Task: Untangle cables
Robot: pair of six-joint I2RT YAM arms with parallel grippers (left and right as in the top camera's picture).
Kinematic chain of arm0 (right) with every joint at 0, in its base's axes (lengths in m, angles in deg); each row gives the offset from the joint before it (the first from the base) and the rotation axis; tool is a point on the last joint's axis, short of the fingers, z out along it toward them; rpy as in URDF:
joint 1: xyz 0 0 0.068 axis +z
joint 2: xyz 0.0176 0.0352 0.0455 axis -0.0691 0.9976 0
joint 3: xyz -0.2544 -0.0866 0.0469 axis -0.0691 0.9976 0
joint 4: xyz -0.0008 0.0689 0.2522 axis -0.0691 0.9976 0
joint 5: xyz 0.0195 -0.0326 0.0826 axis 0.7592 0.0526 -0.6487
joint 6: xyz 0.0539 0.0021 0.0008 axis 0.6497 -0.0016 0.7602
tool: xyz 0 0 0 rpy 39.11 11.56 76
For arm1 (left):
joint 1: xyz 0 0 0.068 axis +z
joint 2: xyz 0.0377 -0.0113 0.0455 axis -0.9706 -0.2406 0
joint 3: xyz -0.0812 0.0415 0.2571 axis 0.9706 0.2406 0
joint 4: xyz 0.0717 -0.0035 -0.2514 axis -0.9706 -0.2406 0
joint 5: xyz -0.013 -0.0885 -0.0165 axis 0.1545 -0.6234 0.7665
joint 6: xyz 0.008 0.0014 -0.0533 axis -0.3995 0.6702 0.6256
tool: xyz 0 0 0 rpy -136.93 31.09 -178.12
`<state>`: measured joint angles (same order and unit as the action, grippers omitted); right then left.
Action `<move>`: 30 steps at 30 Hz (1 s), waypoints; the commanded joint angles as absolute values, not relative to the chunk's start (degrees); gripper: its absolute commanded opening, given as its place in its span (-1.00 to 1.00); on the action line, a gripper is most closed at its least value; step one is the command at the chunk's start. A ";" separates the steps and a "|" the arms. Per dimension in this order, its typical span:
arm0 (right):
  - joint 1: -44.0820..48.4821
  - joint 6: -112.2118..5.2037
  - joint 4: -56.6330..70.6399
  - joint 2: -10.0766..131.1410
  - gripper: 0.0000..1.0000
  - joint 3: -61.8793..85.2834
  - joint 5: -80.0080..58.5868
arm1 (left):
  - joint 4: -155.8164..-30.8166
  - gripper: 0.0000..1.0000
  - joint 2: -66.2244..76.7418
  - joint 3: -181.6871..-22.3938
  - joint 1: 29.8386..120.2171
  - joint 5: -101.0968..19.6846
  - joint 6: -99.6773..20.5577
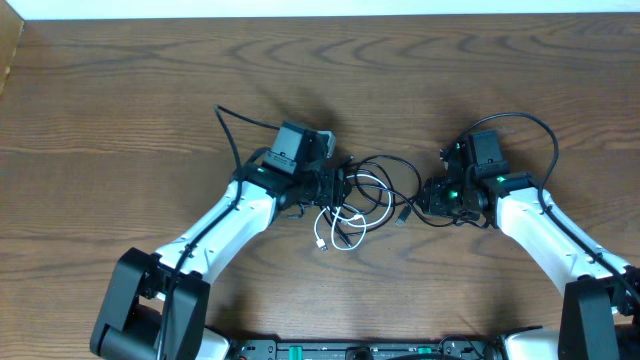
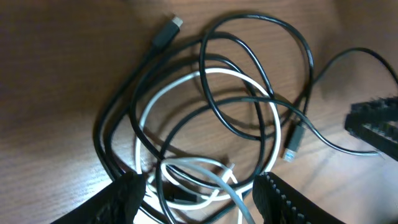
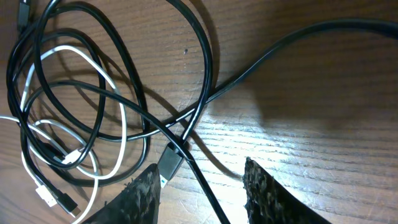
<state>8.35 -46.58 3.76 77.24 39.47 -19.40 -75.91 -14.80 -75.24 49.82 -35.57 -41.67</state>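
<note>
Overhead: approach step, left gripper (image 2: 199, 198) & right gripper (image 3: 199, 190) w/ jaws apart astride cables (image 1: 365, 195), nothing clamped; next, nip black plug (image 3: 169, 163), draw clear.

A tangle of black cables (image 2: 261, 18) and a white cable (image 2: 217, 72) is seen lying on a wooden table (image 2: 62, 62). The white cable is curved into a wide loop, and black strands are crossed over and under it in several places. A black plug (image 2: 165, 34) with a metal tip is seen at the top, pointing up and to the right. A second plug (image 2: 293, 140) is seen to the right, with its pale tip turned downward. The left gripper (image 2: 199, 199) is held over the lower edge of the tangle, its fingers (image 2: 121, 199) spread apart with strands lying between them. A black ribbed part (image 2: 376, 124) is seen at the right edge.
</note>
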 commanded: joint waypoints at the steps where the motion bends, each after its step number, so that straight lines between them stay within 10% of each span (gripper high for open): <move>1: 8.31 -47.32 3.85 77.55 -0.19 39.91 -19.77 | -74.57 0.22 -13.77 -75.75 48.64 -30.37 -43.00; 30: 8.31 -47.32 3.85 77.55 -0.20 39.91 -19.77 | -82.73 0.22 -21.22 -90.48 46.36 -30.61 -47.00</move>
<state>8.35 -46.60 3.76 77.26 39.52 -19.42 -82.97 -16.76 -89.80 47.46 -30.74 -46.06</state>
